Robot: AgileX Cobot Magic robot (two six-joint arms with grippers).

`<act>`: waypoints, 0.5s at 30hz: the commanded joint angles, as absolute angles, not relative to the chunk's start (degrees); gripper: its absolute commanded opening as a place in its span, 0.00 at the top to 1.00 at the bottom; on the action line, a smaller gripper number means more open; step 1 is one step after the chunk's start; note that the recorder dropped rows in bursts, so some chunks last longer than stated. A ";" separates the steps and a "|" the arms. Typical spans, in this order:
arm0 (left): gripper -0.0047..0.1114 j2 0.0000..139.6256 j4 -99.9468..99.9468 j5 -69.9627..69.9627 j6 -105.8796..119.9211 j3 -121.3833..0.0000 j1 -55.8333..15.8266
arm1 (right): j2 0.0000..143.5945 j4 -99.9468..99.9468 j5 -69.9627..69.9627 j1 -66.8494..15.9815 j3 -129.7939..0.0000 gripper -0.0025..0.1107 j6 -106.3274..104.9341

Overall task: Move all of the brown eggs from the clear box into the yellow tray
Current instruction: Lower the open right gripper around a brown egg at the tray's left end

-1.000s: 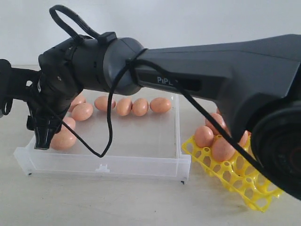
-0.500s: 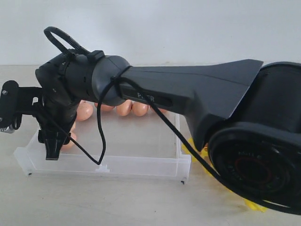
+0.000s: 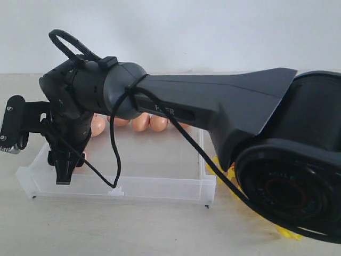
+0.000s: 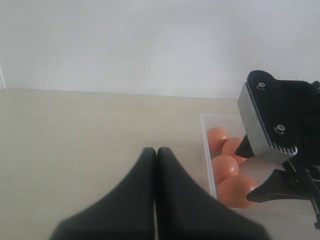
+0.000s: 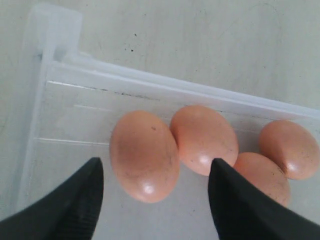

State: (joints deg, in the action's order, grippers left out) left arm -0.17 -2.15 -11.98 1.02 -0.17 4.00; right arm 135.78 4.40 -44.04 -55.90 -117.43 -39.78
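The clear box (image 5: 150,82) is holding the brown eggs (image 5: 202,140). Four are showing in the right wrist view, clustered in one corner and touching one another. In the exterior view a few eggs are also peeking out from behind the arm, along the box's back wall.

The right gripper (image 5: 156,172) is hanging over that corner with its jaws standing wide apart, gripping nothing. The nearest egg (image 5: 145,155) is lying directly between its two fingers, with a small gap showing on each side.

The yellow tray (image 3: 290,233) is lying well away from this gripper and is almost wholly hidden by the arm, so its contents cannot be told.

The left gripper (image 4: 155,155) is hovering over the table just beside the box, with its fingers pressed together on nothing.
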 commanded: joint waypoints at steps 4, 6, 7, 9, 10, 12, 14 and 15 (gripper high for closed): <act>1.00 0.00 -2.03 -11.64 1.16 0.00 4.04 | 135.52 2.92 -44.36 -55.44 -117.87 0.46 -39.07; 1.00 0.00 -2.03 -11.64 1.16 0.00 4.04 | 135.52 2.32 -44.47 -55.44 -117.87 0.46 -39.03; 1.00 0.00 -2.03 -11.64 1.16 0.00 4.04 | 135.52 2.01 -44.47 -55.44 -117.87 0.46 -39.03; 1.00 0.00 -2.03 -11.64 1.16 0.00 4.04 | 135.52 1.99 -44.36 -55.44 -117.87 0.46 -38.90; 1.00 0.00 -2.03 -11.64 1.16 0.00 4.04 | 135.62 1.99 -44.36 -55.44 -117.87 0.46 -38.90; 1.00 0.00 -2.03 -11.64 1.16 0.00 4.04 | 135.95 1.99 -44.36 -55.44 -117.87 0.46 -38.90; 1.00 0.00 -2.03 -11.64 1.16 0.00 4.04 | 136.59 1.99 -44.47 -55.40 -117.87 0.46 -38.76; 1.00 0.00 -2.03 -11.64 1.16 0.00 4.04 | 136.58 1.99 -44.62 -55.40 -117.87 0.46 -38.76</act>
State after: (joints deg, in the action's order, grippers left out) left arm -0.17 -2.15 -11.98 1.02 -0.17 4.00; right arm 136.18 2.27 -44.13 -55.81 -117.53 -38.94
